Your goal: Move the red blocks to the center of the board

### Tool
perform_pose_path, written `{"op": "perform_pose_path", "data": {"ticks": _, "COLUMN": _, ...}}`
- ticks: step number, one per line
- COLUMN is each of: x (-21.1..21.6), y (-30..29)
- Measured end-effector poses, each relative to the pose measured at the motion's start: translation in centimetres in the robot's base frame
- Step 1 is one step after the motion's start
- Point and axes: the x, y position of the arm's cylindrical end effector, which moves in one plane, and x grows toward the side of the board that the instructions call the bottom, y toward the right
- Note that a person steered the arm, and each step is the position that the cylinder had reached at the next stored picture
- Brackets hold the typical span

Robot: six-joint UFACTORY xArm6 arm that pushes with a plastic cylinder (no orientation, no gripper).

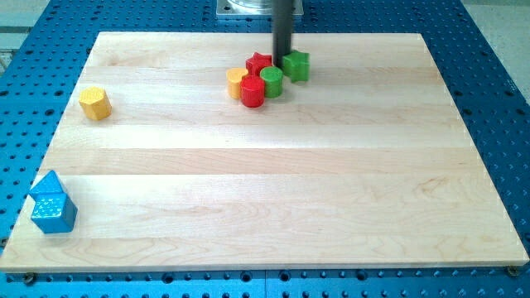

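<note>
A red cylinder block (253, 91) and a red star-shaped block (259, 63) sit in a tight cluster near the view's top centre of the wooden board (265, 207). A yellow block (236, 81) touches the cluster's left side. A green cylinder (271, 81) and a green star-like block (296, 65) are on its right. My tip (282, 56) comes down from the view's top, between the red star and the green star-like block, close to both.
A yellow hexagonal block (95, 103) lies alone at the view's left. Two blue blocks (52, 204) sit together at the bottom left corner of the board. A blue perforated table (489, 83) surrounds the board.
</note>
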Motion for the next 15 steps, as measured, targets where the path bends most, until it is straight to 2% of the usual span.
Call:
{"op": "perform_pose_path", "data": {"ticks": 2, "x": 1.2, "y": 10.2}}
{"op": "perform_pose_path", "data": {"ticks": 3, "x": -1.2, "y": 8.6}}
{"op": "perform_pose_path", "data": {"ticks": 4, "x": -1.3, "y": 2.0}}
{"op": "perform_pose_path", "data": {"ticks": 5, "x": -4.3, "y": -4.6}}
{"op": "perform_pose_path", "data": {"ticks": 6, "x": -1.0, "y": -7.8}}
{"op": "perform_pose_path", "data": {"ticks": 7, "x": 3.3, "y": -6.1}}
{"op": "perform_pose_path", "data": {"ticks": 10, "x": 12.5, "y": -3.8}}
{"op": "perform_pose_path", "data": {"ticks": 11, "x": 12.7, "y": 0.7}}
{"op": "perform_pose_path", "data": {"ticks": 12, "x": 10.4, "y": 2.2}}
{"op": "perform_pose_path", "data": {"ticks": 13, "x": 8.2, "y": 1.1}}
{"op": "perform_pose_path", "data": {"ticks": 14, "x": 10.6, "y": -2.7}}
{"op": "perform_pose_path", "data": {"ticks": 15, "x": 9.6, "y": -7.3}}
